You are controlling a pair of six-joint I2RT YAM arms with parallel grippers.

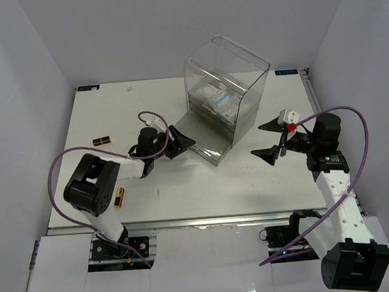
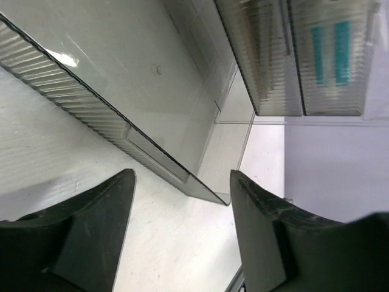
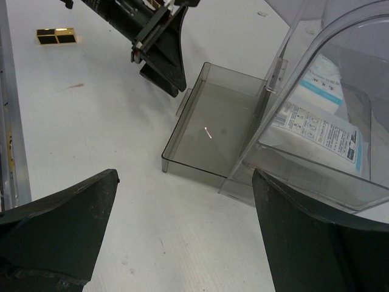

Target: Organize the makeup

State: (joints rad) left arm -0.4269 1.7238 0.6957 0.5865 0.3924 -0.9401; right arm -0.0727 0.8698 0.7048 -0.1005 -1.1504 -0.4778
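left gripper (image 1: pixel 181 141): fingers spread, holding nothing, poised just beside the front lip of the smoky clear plastic pull-out drawer (image 1: pixel 206 144) at the centre of the top view. the drawer stands pulled out of the tall clear plastic drawer box (image 1: pixel 232 63), and its floor is bare.

right gripper (image 1: pixel 266 141): fingers spread, empty, to the right of the box and apart from it.

white-and-blue sachets (image 1: pixel 216 99) lie stowed inside the box, on the level above the open drawer.

two items lie loose on the white table (image 1: pixel 250 182). a small gold-and-black makeup palette (image 1: pixel 120 197) is at lower left beside the left arm. a small gold-and-black two-cell palette (image 1: pixel 102 140) is at mid left.

my judgement: the task is partly done. the sachets are housed. the two gold items remain to be picked up and placed, probably in the open drawer, which would then want closing.
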